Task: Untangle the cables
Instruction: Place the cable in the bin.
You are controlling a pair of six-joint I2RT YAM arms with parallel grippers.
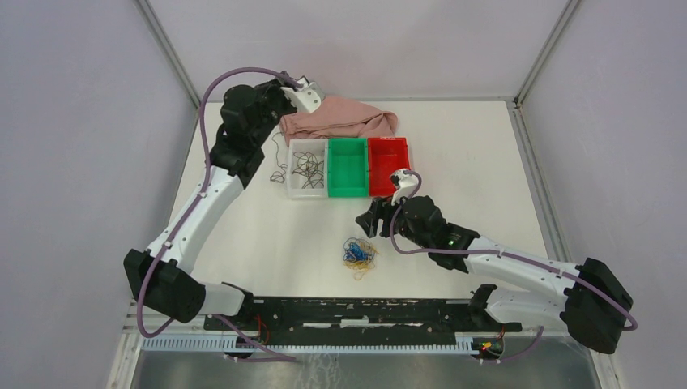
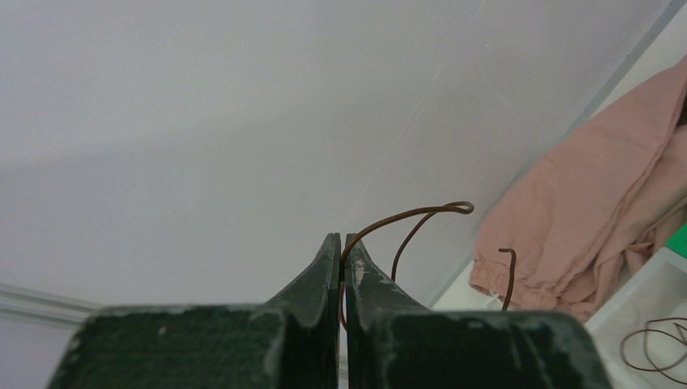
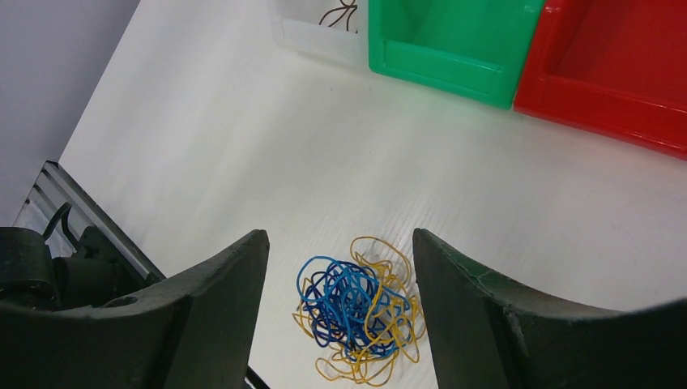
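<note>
The left tool [image 2: 342,243] is pinched tight on a brown cable [image 2: 413,215], its two fingers pressed together with only the wire between them. It is raised at the far left of the table [image 1: 267,235], next to a pink cloth [image 1: 340,120] (the wrist view looks past the fingertips at the enclosure wall). In the overhead view the brown cable hangs down just left of a clear bin [image 1: 306,193]; whether its lower end touches the table I cannot tell. Inside that clear bin lie several more dark cables [image 1: 308,168], loosely looped over each other.

The clear bin stands in a row with a green bin [image 1: 347,166] in the middle and a red bin [image 1: 388,166] on the right. The three touch side by side, and the pink cloth is bunched just behind them.

The right tool [image 3: 339,235] stands wide, holding nothing. It hovers above the table in front of the red bin, pointing toward the left. The bundle of cables [image 3: 356,316] shows between its fingers in the wrist view. That bundle, blue and yellow-orange loops knotted together, lies on the table near the middle, closer to the arm bases than the bins are and well apart from them. The right tool is near the bundle but not touching it.
</note>
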